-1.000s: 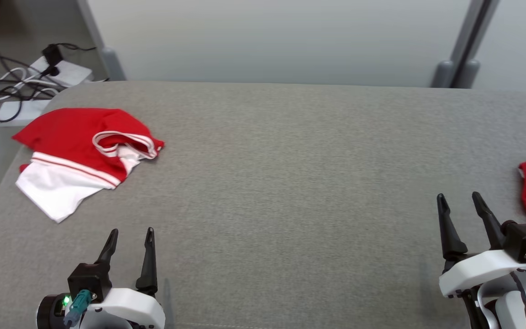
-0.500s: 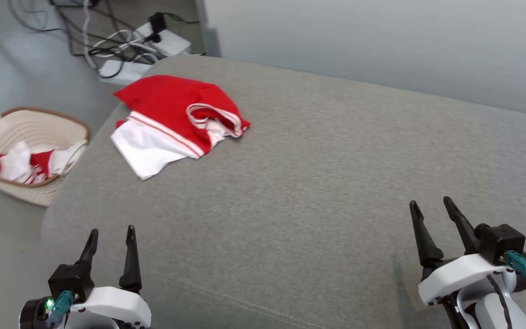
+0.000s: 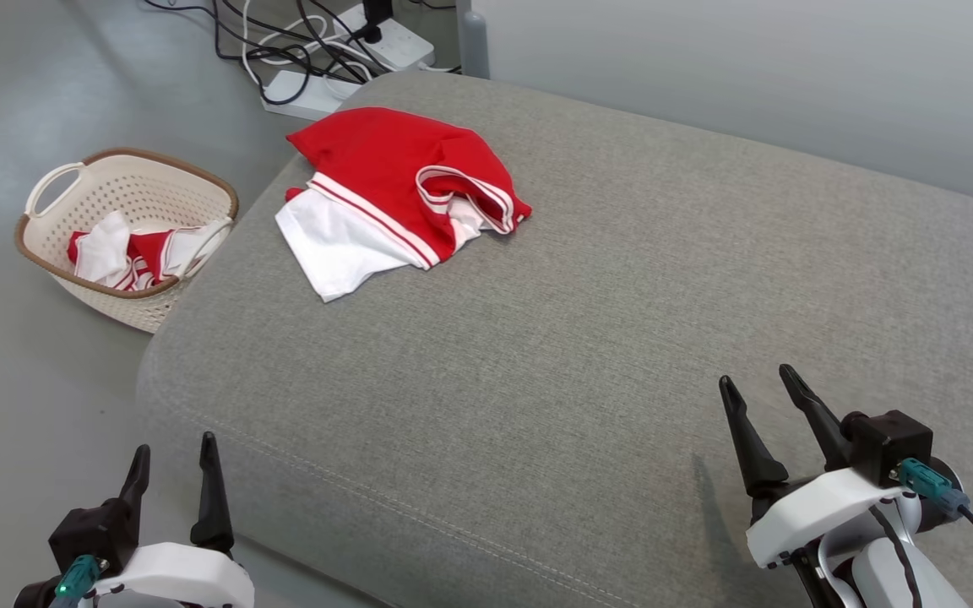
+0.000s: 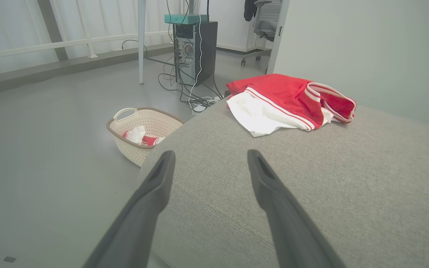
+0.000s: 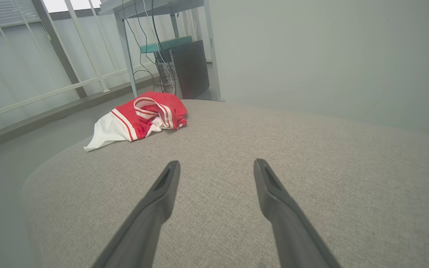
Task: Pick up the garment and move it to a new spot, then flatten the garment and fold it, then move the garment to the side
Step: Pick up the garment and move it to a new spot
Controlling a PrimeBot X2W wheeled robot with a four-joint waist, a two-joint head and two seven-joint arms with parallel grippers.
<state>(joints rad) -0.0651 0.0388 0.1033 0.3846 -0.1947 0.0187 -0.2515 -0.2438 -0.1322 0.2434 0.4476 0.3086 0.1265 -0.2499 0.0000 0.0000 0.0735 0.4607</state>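
Leftward the head view has been swung since the earlier frame; the garment (image 3: 398,198) is left unmoved at the far left corner of the grey cushion (image 3: 588,355). The left gripper (image 3: 175,446) and right gripper (image 3: 755,378) are held wide open, nothing gripped or touched. A computer tower (image 4: 196,52) beyond the cushion is added by the left wrist view. The left gripper is held just off the cushion's near left corner, the right gripper above its near side.

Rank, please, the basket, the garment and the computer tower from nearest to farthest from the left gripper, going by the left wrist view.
From the left gripper:
1. garment: on the sofa, ahead and right.
2. basket: on the floor, to the left, beside the sofa corner; farther.
3. tower: across the floor, well behind both.
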